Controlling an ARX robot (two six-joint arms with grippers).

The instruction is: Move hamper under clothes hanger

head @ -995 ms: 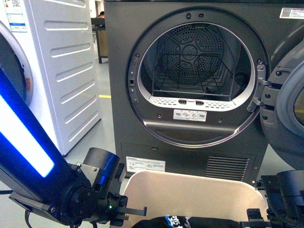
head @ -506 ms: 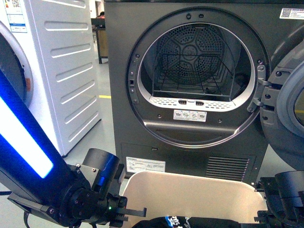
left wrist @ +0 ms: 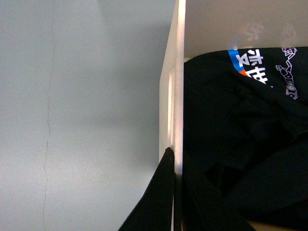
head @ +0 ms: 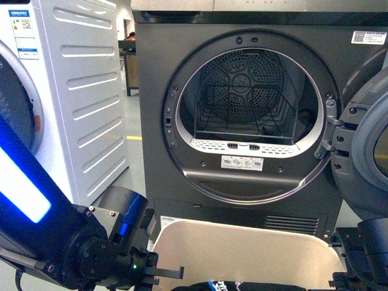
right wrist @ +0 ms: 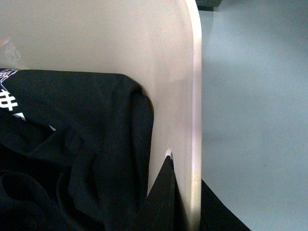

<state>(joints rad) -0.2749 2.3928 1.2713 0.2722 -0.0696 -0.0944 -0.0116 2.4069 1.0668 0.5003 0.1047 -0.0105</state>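
Slippage is risked if the arms pull unevenly: the hamper (head: 242, 245), on the floor before the dryer (head: 242, 182), is pinched at its left wall by the left gripper's (left wrist: 175, 166) closed jaws and at its right wall by the right gripper's (right wrist: 185, 173). It is flanked by a white machine (head: 85, 97) and the open dryer door (head: 367, 151); no clothes hanger is seen.

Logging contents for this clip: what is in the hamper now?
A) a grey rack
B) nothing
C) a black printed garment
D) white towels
C: both wrist views show a black garment with blue and white print lying inside the hamper.
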